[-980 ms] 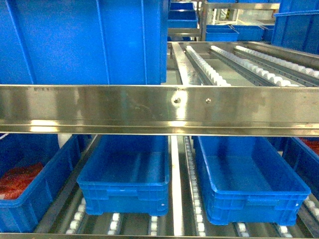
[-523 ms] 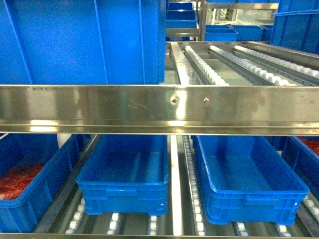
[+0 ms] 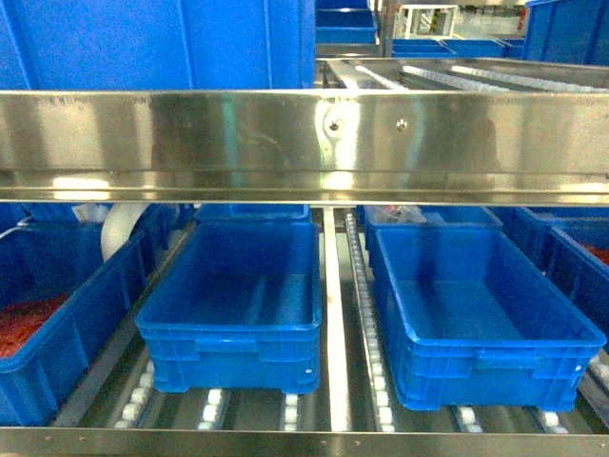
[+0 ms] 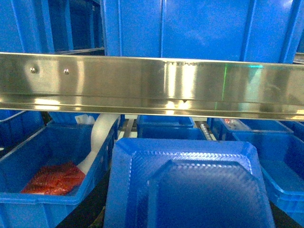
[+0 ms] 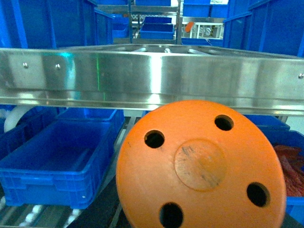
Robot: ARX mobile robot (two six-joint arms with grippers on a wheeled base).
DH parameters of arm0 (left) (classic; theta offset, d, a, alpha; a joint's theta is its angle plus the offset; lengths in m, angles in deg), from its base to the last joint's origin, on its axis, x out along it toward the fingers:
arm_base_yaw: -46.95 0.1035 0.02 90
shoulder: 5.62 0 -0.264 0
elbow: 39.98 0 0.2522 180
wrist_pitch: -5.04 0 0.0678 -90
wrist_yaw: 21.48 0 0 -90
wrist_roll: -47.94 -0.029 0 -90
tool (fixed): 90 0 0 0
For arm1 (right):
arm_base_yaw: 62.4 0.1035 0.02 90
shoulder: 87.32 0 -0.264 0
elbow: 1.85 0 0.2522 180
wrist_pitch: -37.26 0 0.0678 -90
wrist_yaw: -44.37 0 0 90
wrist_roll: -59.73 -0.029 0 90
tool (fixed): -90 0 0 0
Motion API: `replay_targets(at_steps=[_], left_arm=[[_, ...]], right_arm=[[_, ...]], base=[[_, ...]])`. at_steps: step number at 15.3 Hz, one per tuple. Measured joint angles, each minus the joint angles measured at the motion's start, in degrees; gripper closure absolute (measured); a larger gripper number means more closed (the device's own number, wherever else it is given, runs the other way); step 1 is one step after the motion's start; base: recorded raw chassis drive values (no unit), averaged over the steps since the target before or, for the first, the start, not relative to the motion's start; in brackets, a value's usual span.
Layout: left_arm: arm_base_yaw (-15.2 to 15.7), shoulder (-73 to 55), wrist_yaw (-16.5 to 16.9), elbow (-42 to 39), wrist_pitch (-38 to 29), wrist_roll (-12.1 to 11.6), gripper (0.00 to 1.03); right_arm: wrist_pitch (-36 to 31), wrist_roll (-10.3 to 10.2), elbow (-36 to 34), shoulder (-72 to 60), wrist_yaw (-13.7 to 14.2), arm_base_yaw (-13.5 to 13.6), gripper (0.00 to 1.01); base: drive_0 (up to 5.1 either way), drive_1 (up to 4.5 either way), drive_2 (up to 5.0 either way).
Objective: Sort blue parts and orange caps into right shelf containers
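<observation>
Each wrist view is showing a part up close: blue part [image 4: 190,190] left, orange cap [image 5: 202,171] right. Fingers hidden; grip unclear. Two empty right shelf containers [image 3: 481,319] are waiting below the steel rail [image 3: 304,143]; clear it first.

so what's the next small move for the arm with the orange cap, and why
Probably ease the right arm forward and down under the steel rail toward an empty blue crate. The right wrist view is filled by the orange cap, which sits in front of the rail, not over any crate, and both middle crates on the lower shelf look empty. The jaws themselves are not visible.
</observation>
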Motion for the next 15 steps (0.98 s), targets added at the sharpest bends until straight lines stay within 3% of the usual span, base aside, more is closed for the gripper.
replay_targets(at_steps=[15], left_arm=[[0.00,0.02,0.07,0.00,0.07,0.00,0.60]], right_arm=[[-0.04,-0.42,0.00,0.00,0.00,0.00,0.57]], base=[[0.0,0.00,0.0]])
